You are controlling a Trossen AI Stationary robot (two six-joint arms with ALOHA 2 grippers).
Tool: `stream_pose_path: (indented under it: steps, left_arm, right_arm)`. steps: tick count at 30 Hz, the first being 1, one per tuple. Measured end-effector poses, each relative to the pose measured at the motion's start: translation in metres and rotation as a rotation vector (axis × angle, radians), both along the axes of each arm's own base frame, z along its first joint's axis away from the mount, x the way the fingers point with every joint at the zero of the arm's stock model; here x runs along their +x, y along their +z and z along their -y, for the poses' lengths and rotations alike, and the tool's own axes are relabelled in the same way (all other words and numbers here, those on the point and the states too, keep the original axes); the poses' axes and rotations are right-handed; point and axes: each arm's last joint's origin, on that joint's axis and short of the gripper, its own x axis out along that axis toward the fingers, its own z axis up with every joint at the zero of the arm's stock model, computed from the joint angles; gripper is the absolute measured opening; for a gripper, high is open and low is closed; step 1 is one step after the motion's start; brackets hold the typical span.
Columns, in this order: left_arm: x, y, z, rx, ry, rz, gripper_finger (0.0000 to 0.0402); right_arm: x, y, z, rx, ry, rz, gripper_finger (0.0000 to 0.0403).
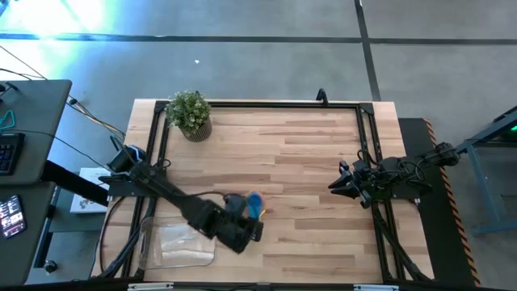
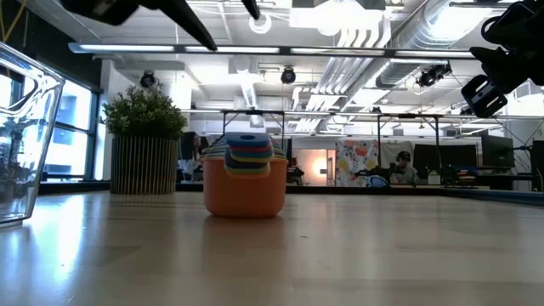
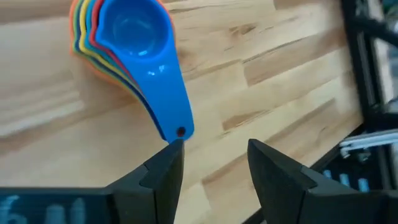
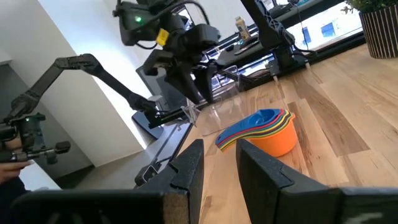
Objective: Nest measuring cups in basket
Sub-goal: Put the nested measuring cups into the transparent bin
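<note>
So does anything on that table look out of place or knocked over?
Nothing is spilled or tipped. The one oddity: the nested measuring cups stand on the bare wood beside the basket, not in it. The left gripper hovers open over their handles.

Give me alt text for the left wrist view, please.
A nested stack of measuring cups, blue one on top, sits on the wooden table, handles fanned toward the camera. The left gripper hangs open just above the blue handle's tip, holding nothing.
</note>
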Motion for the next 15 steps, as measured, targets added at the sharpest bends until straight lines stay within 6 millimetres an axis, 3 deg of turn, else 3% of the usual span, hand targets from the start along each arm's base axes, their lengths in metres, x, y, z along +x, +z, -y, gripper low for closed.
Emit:
stream_pose_path:
  steps: [8, 15]
  left_arm:
    - [-0.004, -0.007, 0.015, 0.019, 0.126, 0.139, 0.0161]
    - [0.002, -0.02, 0.014, -0.039, 0.141, 0.214, 0.0161]
  right_arm:
    - [0.0, 0.0, 0.0, 0.0, 0.0, 0.0, 0.0087]
    - [0.0, 0.0, 0.0, 0.0, 0.0, 0.0, 0.0087]
